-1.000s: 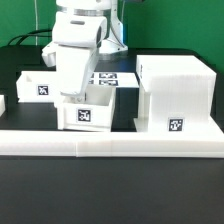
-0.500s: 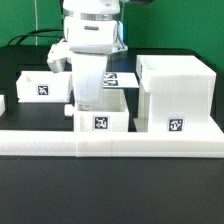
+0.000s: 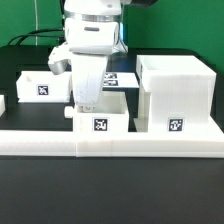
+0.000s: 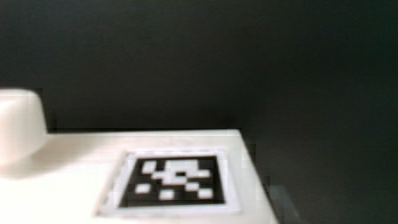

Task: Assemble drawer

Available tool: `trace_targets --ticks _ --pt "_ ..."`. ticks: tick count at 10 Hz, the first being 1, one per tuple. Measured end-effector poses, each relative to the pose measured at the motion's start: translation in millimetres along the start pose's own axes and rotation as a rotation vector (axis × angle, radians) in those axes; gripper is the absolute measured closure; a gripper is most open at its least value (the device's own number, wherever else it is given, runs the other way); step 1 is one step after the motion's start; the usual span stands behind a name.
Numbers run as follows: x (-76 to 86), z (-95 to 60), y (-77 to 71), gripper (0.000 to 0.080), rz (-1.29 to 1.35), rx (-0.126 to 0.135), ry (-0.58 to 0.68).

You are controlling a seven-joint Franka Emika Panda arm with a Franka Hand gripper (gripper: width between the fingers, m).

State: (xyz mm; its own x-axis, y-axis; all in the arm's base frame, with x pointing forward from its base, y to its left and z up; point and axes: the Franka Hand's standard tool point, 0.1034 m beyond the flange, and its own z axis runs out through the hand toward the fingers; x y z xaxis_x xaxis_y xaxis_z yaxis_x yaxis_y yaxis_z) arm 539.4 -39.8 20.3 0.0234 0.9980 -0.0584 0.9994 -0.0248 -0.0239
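The drawer's tall white shell (image 3: 175,92) stands at the exterior view's right, with a marker on its front. A small open-top tray (image 3: 100,120) sits just to its left against the front rail, with a marker on its front and a knob on its left side. My gripper (image 3: 87,102) reaches straight down onto this tray's left part, and its fingers look closed on the tray's wall. A second tray (image 3: 42,85) lies further back on the left. The wrist view shows only a white tray face with a marker (image 4: 175,182) and a rounded white knob (image 4: 18,128). My fingers are out of that view.
A long low white rail (image 3: 110,142) edges the black table in front of the parts. The marker board (image 3: 118,77) lies flat behind the middle tray. A small white piece (image 3: 2,102) shows at the exterior view's far left edge.
One second ago the tray was tilted and further left. My gripper has moved right with it and turned it square beside the shell. In the last half second my gripper and the tray moved slightly towards the front rail.
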Motion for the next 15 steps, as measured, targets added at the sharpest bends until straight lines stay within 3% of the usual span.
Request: trace_targets --ticks 2,4,7,9,12,15 --pt "9.8 3.6 2.7 0.0757 -0.040 0.000 -0.007" --pt "8.9 5.0 2.4 0.0757 -0.037 -0.020 -0.005" --pt "12.4 5.7 2.3 0.0757 -0.027 -0.019 -0.006" --pt "18.0 5.4 4.3 0.0757 -0.004 -0.036 -0.001" --pt "16.5 5.6 4.1 0.0757 0.000 -0.035 -0.001" --pt "29.1 4.8 5.4 0.0757 0.027 -0.036 0.005"
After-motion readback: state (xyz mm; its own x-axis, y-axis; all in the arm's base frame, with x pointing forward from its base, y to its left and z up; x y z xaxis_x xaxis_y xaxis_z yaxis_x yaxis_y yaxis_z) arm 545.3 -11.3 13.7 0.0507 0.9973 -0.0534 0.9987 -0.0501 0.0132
